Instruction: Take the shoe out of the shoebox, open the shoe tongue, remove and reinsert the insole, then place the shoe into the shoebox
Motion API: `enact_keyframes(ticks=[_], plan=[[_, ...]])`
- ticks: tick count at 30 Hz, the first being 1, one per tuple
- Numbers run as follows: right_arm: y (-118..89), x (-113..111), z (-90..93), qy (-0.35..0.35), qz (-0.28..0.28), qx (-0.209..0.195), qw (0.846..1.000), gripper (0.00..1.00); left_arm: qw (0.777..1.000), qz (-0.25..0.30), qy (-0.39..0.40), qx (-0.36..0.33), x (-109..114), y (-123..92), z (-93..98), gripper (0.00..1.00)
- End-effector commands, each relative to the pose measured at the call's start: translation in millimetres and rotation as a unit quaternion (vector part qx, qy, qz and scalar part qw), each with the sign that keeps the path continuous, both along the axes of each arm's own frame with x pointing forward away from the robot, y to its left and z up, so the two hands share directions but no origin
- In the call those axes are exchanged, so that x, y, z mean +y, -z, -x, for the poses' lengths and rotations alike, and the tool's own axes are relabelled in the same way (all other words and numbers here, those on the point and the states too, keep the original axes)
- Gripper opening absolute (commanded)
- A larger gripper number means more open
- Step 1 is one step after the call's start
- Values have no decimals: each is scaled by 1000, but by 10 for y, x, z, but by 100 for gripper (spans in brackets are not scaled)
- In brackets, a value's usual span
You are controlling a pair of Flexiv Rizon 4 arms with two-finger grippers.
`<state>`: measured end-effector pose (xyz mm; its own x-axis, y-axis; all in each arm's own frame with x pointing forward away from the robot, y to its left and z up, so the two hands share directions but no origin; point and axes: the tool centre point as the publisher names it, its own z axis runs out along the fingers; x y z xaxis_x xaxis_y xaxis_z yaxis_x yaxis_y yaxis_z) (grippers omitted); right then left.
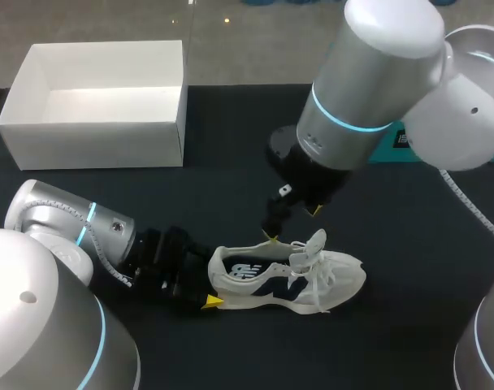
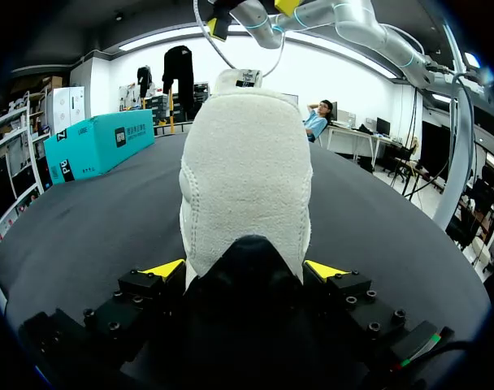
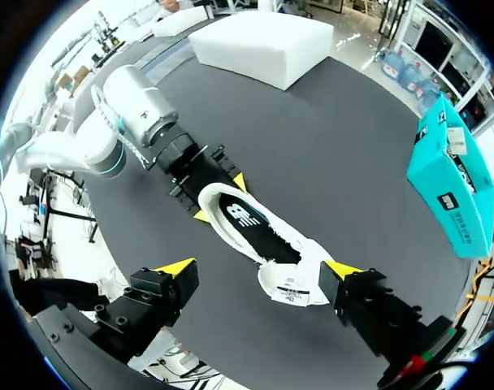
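- Nearest me, my left gripper [image 2: 243, 269] has the shoe [image 1: 296, 280] by the heel alone. If the insole [image 3: 247, 223] drags on its way out, I judge the heel could twist or slip out of that pinch.
- Further right, the tongue [image 3: 292, 288] and the laces lie right under my right gripper [image 3: 259, 268]. A finger coming down could snag a lace or push the tongue back over the opening.
- The shoebox [image 1: 93, 138] stands well apart at the far left of the table [image 1: 231, 138], so I see no risk from it.
- Left gripper: closed on the heel from both sides. The shoe stands upright on the table, toe pointing to my right.
- Right gripper: fingers spread wide, holding nothing and touching nothing, hanging above the shoe's opening.
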<state>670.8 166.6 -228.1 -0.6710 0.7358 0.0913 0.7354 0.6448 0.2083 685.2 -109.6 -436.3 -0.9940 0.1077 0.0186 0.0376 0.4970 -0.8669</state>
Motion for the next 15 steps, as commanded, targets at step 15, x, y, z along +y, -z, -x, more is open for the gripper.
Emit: enact_keyframes(ticks=[15], plan=[[105,107,-109,-248,-36,-14,968,100,1000,-2,0,0,-13,82,15,0]])
